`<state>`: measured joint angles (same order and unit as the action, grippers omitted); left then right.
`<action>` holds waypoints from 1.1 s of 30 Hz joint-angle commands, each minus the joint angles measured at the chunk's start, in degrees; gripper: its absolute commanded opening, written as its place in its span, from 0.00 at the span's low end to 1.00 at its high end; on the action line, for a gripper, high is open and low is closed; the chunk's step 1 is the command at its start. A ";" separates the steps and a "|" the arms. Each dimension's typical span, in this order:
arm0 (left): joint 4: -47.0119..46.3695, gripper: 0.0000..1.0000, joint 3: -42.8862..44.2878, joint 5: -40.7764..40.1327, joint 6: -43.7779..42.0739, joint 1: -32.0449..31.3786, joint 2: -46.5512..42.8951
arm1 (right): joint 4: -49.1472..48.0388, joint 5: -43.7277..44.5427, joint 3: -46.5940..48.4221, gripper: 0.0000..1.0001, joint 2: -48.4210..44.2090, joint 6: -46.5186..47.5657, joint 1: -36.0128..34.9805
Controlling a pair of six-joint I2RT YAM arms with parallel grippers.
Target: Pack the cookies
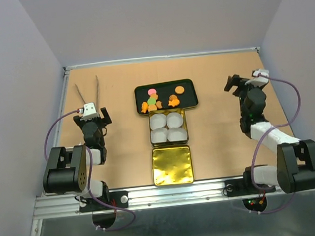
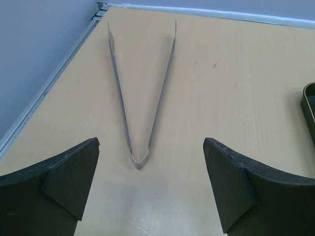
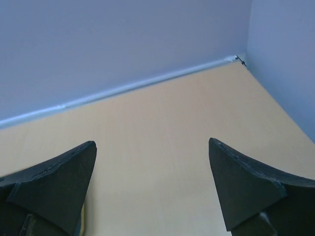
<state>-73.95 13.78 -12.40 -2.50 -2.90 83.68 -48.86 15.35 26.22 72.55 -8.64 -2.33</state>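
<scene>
Left hand (image 1: 93, 114) is spread wide and empty, low over the table (image 1: 226, 133). It's squared up on the closed bend of the tongs (image 2: 139, 164), which lie well left of the black tray (image 1: 166, 90); looks like it's lining up a tool pickup. Right hand (image 3: 152, 147) is also spread and empty, off to the right of the tray, facing bare table and wall. Cookies (image 1: 154, 100) are all on the tray. None are in the paper cups (image 1: 159, 121) in the tin (image 1: 186, 125), just near-side of the tray. Only the top view shows cookies and tin. Only the left wrist view shows the tongs centred between the fingers (image 2: 64, 177).
</scene>
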 commanded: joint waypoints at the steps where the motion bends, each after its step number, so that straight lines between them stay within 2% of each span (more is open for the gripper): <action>1: -14.90 0.99 -0.16 -0.08 -0.22 -0.18 -0.36 | 19.51 -6.88 14.71 1.00 -5.04 -4.26 0.13; 3: -14.99 0.99 -0.16 -0.08 -0.22 -0.18 -0.27 | 29.65 -11.38 25.74 1.00 -6.71 -7.86 0.04; 4: -14.99 0.99 -0.16 -0.08 -0.22 -0.18 -0.27 | 38.40 -14.97 29.38 1.00 -7.42 -11.45 0.04; 5: -14.91 0.99 -0.16 -0.08 -0.13 -0.18 -0.36 | 41.36 -16.48 31.51 1.00 -8.65 -14.18 0.04; 6: -14.99 0.99 -0.16 -0.08 -0.22 -0.18 -0.36 | 43.48 -16.67 32.40 1.00 -10.05 -17.60 0.13; 7: -14.91 0.99 -0.16 -0.08 -0.13 -0.18 -0.27 | 45.59 -15.63 31.54 1.00 -13.81 -27.47 0.04; 8: -14.90 0.99 -0.16 -0.08 -0.22 -0.18 -0.36 | 48.65 -14.23 30.13 1.00 -15.93 -32.09 0.04; 9: -14.90 0.99 -0.16 -0.08 -0.13 -0.18 -0.27 | 48.69 -17.61 25.77 1.00 -21.00 -36.92 0.04; 12: -14.90 0.99 -0.16 0.01 -0.22 -0.18 -0.27 | 53.76 -24.91 23.00 1.00 -25.70 -37.68 0.13; 13: -14.82 0.99 -0.16 -0.08 -0.13 -0.18 -0.36 | 57.70 -26.59 23.78 1.00 -26.23 -36.98 0.13; 14: -14.82 0.99 -0.16 -0.08 -0.22 -0.18 -0.36 | 66.00 -29.74 26.40 1.00 -26.32 -36.01 0.13; 17: -14.81 0.99 -0.15 -2.17 -0.13 -0.35 -0.97 | 76.77 -32.67 30.89 1.00 -25.53 -29.61 0.13; 18: -10.64 0.99 0.45 -6.28 0.21 -1.23 -2.28 | 77.94 -31.19 31.52 1.00 -25.97 -28.28 -0.04; 20: 4.00 0.99 8.33 -11.83 2.30 -1.50 -6.40 | 78.31 -26.17 31.01 1.00 -26.32 -27.57 -1.27; 21: 18.44 0.99 12.46 -12.90 2.33 -1.06 -6.60 | 78.22 -25.82 30.83 1.00 -25.11 -27.91 -1.45; 22: 25.45 0.99 21.11 -13.08 1.72 -0.97 -6.51 | 77.96 -25.47 30.82 1.00 -24.22 -28.01 -2.50; 23: 32.66 0.99 25.64 -10.47 0.23 -1.06 -5.82 | 77.69 -25.03 31.00 1.00 -23.43 -27.83 -3.38; 24: 51.70 0.99 37.95 -4.10 2.31 -1.06 -6.50 | 76.21 -22.76 31.09 1.00 -22.29 -27.13 -6.43; 29: 67.51 0.99 46.84 -2.37 10.67 -0.62 -8.18 | 75.84 -19.67 30.38 1.00 -22.81 -26.69 -7.95; 33: 80.51 0.99 53.62 10.77 13.04 3.85 -4.86 | 75.84 -18.78 31.08 1.00 -22.90 -25.81 -8.31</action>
<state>-12.84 62.17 -12.67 6.00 -3.05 76.95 27.94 -6.28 54.35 50.50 -36.34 -10.22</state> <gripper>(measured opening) 0.986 0.999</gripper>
